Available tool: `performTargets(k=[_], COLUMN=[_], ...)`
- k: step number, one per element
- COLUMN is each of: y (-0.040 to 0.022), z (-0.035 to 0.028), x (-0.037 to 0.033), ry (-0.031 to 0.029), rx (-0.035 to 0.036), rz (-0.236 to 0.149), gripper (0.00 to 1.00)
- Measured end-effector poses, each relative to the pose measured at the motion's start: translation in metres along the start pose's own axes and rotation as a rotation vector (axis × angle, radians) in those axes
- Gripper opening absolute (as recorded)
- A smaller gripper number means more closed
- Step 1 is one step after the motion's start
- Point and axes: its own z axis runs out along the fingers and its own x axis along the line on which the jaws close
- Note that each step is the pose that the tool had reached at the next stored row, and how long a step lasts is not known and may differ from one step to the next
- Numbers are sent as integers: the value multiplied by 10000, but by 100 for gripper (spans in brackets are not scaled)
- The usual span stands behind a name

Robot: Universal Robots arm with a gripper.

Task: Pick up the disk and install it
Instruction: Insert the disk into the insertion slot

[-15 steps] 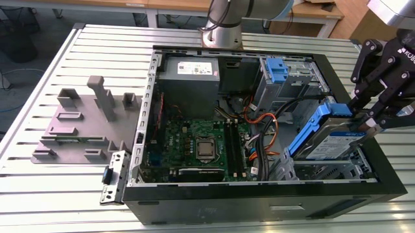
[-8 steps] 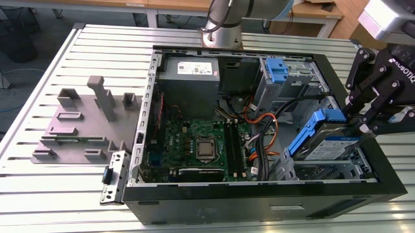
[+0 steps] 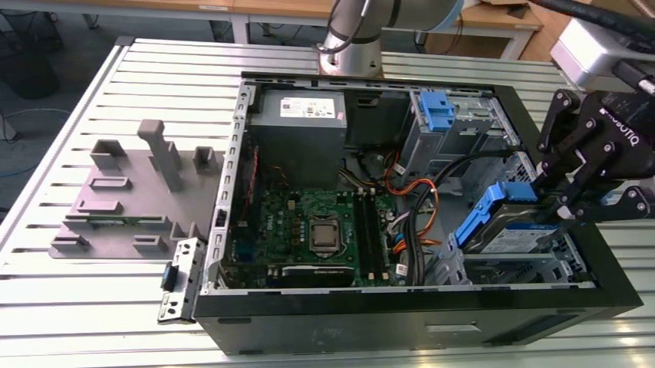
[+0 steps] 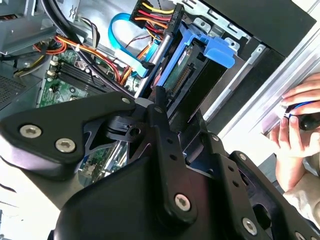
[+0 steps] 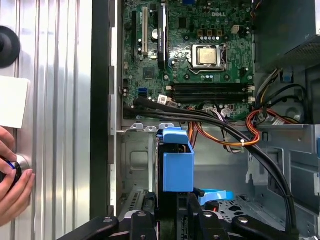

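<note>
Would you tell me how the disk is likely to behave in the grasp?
Probably rigid: the disk looks like a flat metal slab, so it should not flex. Its blue carrier frame appears to be smooth plastic, so it may slip slightly where the end effector clamps it. It is likely dense for its size, so held at one end it could pivot.

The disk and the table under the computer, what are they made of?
The disk looks like silvery metal, faintly shiny, with a paper-like white-and-blue label on top. Its blue frame seems plastic: one solid colour, smooth and matte. The table looks like bare metal, probably aluminium: pale grey grooved slats that catch the light.
</note>
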Motion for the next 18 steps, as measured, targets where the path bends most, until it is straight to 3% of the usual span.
performTargets(k=[2, 13, 18], y=[-1, -2, -4], z=[26, 34, 89], x=[0, 0, 0], ry=[1, 1, 0], rx=[0, 0, 2], rz=[0, 0, 0], gripper=[35, 35, 35])
